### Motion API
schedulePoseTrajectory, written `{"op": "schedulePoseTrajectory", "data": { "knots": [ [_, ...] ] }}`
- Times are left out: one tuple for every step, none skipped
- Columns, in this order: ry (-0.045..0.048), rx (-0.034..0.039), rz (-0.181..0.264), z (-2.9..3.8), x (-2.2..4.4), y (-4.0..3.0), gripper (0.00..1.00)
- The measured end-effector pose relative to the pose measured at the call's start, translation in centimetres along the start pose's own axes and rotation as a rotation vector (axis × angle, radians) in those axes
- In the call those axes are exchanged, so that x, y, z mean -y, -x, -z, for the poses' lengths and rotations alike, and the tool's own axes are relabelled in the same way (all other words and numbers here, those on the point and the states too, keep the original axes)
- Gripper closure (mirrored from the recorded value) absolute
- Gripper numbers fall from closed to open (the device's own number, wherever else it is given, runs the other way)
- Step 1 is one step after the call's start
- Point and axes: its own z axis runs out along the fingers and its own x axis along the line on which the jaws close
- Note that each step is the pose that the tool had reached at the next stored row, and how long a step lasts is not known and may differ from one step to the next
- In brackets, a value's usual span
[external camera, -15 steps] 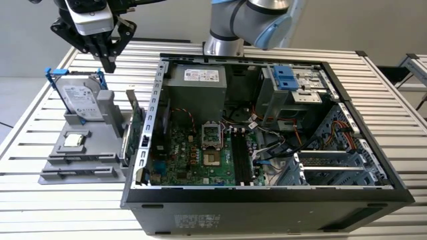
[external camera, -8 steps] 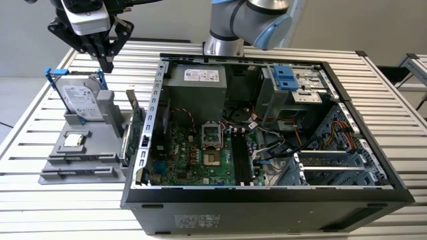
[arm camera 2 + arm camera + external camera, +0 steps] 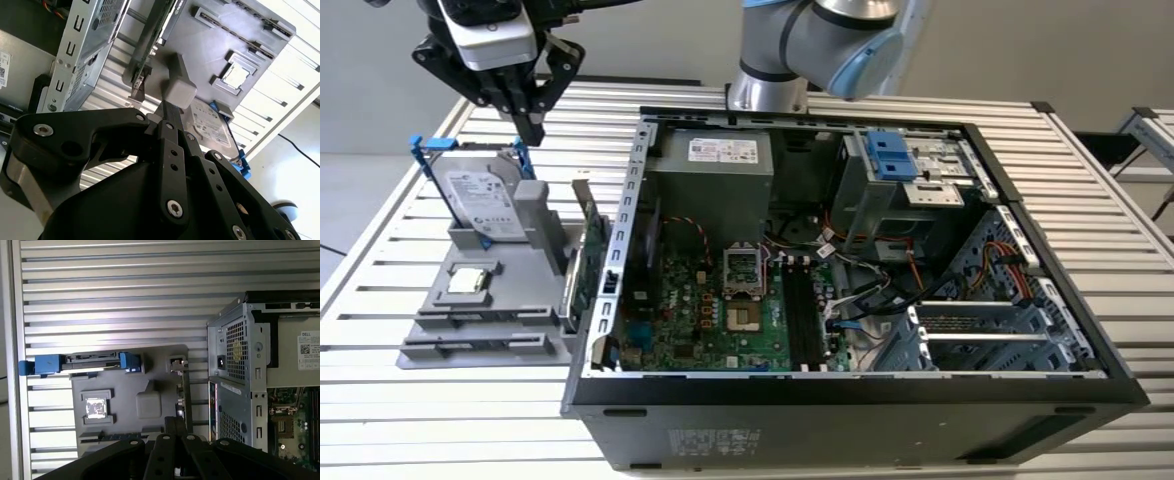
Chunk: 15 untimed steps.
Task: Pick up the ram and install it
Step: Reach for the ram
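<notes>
A: Hovering high over the drive point(image 3: 487, 200) with the gripper point(image 3: 534, 128) clenched on nothing?

B: Looking that way: jaws pressed together, carrying nothing, touching nothing on the holder point(image 3: 447, 330).

A: Finding the ram where, then?

B: Taking the dark-blue strip in a holder groove for the ram point(image 3: 114, 436). Lying below the gripper, beyond the drive and the small chip point(image 3: 470, 282), well apart from the jaws. Hedging a little, since that groove is hard to make out.

A: Why standing on edge?

B: Probably presenting the long top edge upward and leaving both faces free for a pinch from above. Likely the same thinking behind propping the drive and the green card point(image 3: 592, 255) upright, just below the gripper.

A: And laying the case point(image 3: 854, 400) on its side on the counter point(image 3: 454, 420)?

B: Likely turning the board face-up, so reaching the black slots point(image 3: 803, 320) straight down. Seeing those slots as unfilled, well off to the case side of the gripper.
</notes>
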Motion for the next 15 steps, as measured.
{"op": "schedulePoseTrajectory", "data": {
  "knots": [
    [0.0, 0.0, 0.0, 0.0, 0.0, 0.0, 1.0],
    [0.0, 0.0, 0.0, 0.0, 0.0, -0.04, 1.0],
    [0.0, 0.0, 0.0, 0.0, 0.01, -0.11, 1.0],
    [0.0, 0.0, 0.0, 0.0, 0.01, -0.15, 1.0],
    [0.0, 0.0, 0.0, 0.0, 0.01, -0.18, 1.0],
    [0.0, 0.0, 0.0, 0.0, 0.01, -0.23, 1.0],
    [0.0, 0.0, 0.0, 0.0, 0.01, -0.27, 1.0],
    [0.0, 0.0, 0.0, 0.0, 0.02, -0.34, 1.0],
    [0.0, 0.0, 0.0, 0.0, 0.02, -0.39, 1.0],
    [0.0, 0.0, 0.0, 0.01, 0.02, -0.44, 1.0],
    [0.0, -0.0001, 0.0, 0.01, 0.03, -0.51, 1.0],
    [0.0, 0.0, 0.0, 0.01, 0.03, -0.57, 1.0],
    [0.0, 0.0, 0.0, 0.01, 0.04, -0.66, 1.0],
    [0.0, 0.0, 0.0, 0.01, 0.04, -0.78, 1.0],
    [0.0, 0.0, 0.0, 0.01, 0.05, -0.97, 1.0]
  ]
}}
